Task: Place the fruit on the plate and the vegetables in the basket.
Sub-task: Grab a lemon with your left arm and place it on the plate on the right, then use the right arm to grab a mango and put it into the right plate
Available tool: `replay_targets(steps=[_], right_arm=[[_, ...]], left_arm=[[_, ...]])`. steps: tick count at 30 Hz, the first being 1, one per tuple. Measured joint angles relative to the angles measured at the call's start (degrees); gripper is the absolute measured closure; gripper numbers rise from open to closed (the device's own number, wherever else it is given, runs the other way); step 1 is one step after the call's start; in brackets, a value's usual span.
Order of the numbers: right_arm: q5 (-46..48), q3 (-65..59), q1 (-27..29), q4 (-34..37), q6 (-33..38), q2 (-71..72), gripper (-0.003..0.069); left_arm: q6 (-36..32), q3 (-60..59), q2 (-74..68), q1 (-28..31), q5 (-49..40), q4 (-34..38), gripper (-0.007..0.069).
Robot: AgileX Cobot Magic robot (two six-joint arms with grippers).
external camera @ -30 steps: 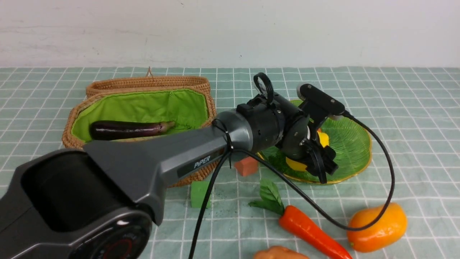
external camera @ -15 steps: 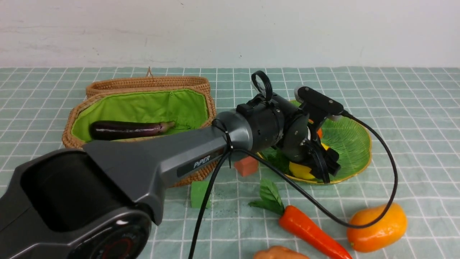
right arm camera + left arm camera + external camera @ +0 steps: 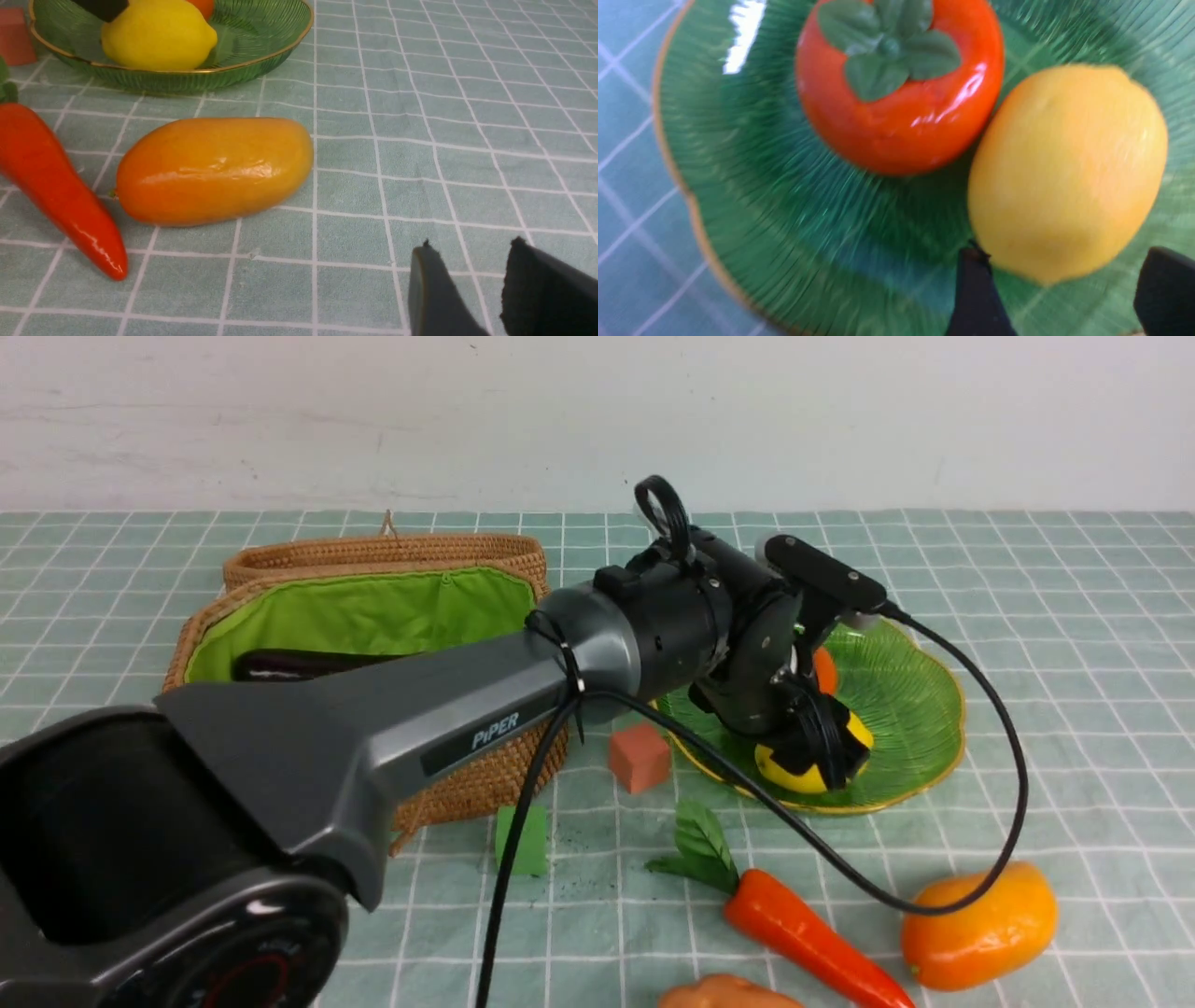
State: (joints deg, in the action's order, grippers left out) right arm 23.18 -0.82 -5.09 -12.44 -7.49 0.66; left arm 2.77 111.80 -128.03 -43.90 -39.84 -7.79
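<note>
The yellow lemon (image 3: pixel 1069 172) lies on the green plate (image 3: pixel 752 186), touching the round orange-red fruit (image 3: pixel 896 88). My left gripper (image 3: pixel 1069 298) hovers just above the lemon, open, with the lemon ahead of its fingertips and nothing between them. From the front, the left gripper (image 3: pixel 822 747) partly hides the lemon (image 3: pixel 780 767) on the plate (image 3: pixel 934 709). The mango (image 3: pixel 215 170) and the carrot (image 3: pixel 56 186) lie on the cloth. My right gripper (image 3: pixel 486 280) sits low near the mango, open and empty. An eggplant (image 3: pixel 280 665) rests in the basket (image 3: pixel 373 597).
A salmon cube (image 3: pixel 639 756) and a green cube (image 3: pixel 523 840) sit between basket and plate. A tan potato (image 3: pixel 719 994) shows at the front edge beside the carrot (image 3: pixel 803 933). The left arm's cable (image 3: pixel 1008 784) loops over the mango (image 3: pixel 976 926).
The left gripper has started to close above the lemon on the plate beside the orange-red fruit, and has lifted slightly. The right gripper has not moved.
</note>
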Motion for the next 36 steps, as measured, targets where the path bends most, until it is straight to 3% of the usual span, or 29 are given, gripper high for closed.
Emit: replay_targets(steps=[5,9,17,24,36], right_arm=[[0.0,0.0,0.0,0.0,0.0,0.0,0.0419],[0.0,0.0,0.0,0.0,0.0,0.0,0.0419],[0.0,0.0,0.0,0.0,0.0,0.0,0.0419],[0.0,0.0,0.0,0.0,0.0,0.0,0.0419],[0.0,0.0,0.0,0.1,0.0,0.0,0.0418]], left_arm=[[1.1,0.0,1.9,0.0,-4.4,-0.4,0.0276],[5.4,0.0,5.9,0.0,-11.0,-0.6,0.042],[13.7,0.0,16.8,0.0,-23.2,-0.6,0.0638],[14.9,-1.6,27.3,0.0,-30.8,-0.6,0.0638],[18.0,-24.5,57.8,0.0,-30.8,0.6,0.0638]])
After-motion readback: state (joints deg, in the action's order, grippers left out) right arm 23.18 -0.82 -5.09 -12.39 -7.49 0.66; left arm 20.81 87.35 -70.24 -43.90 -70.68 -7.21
